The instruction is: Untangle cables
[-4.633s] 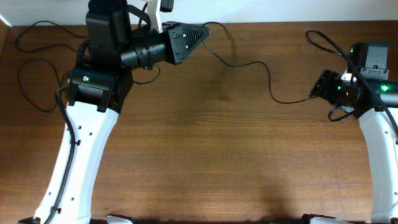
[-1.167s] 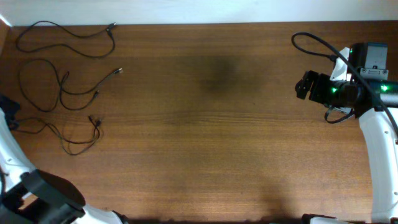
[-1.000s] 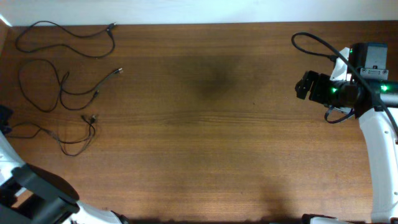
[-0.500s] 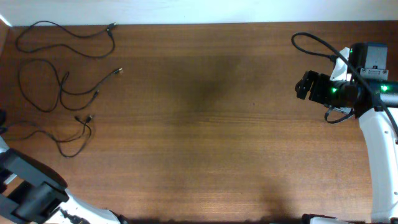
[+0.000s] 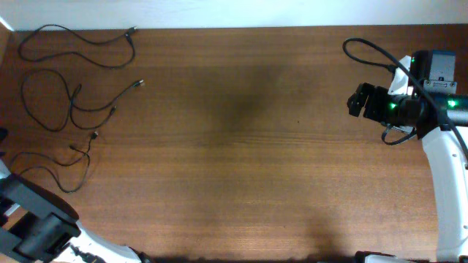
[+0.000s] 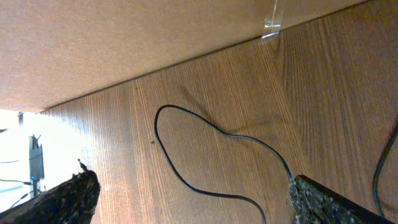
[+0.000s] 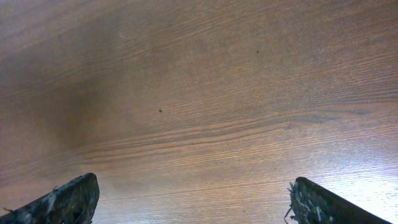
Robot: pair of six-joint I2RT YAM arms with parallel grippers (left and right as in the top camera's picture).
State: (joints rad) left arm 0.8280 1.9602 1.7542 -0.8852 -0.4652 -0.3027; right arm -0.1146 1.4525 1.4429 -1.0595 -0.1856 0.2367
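Three thin black cables lie apart at the table's left side. One runs along the back edge point(image 5: 130, 33), one loops in the middle point(image 5: 129, 88), and one lies nearest the front point(image 5: 94, 135). My left gripper point(image 6: 193, 190) is open low over the table. A curved stretch of cable point(image 6: 221, 195) lies loose on the wood between its fingers, touching neither. In the overhead view only the left arm's dark body point(image 5: 36, 223) shows, at the bottom left corner. My right gripper point(image 5: 356, 101) point(image 7: 193, 186) hangs open at the right over bare wood, holding nothing.
A pale wall or panel point(image 6: 124, 37) borders the table beside the left gripper. A thick black robot cable point(image 5: 365, 47) loops beside the right arm point(image 5: 446, 168). Another thin cable point(image 6: 380, 177) crosses the right edge of the left wrist view.
The left gripper has opened and let go of the front cable. That cable's free end has slid left and its loop has shifted toward the front left. The right arm has stayed still.
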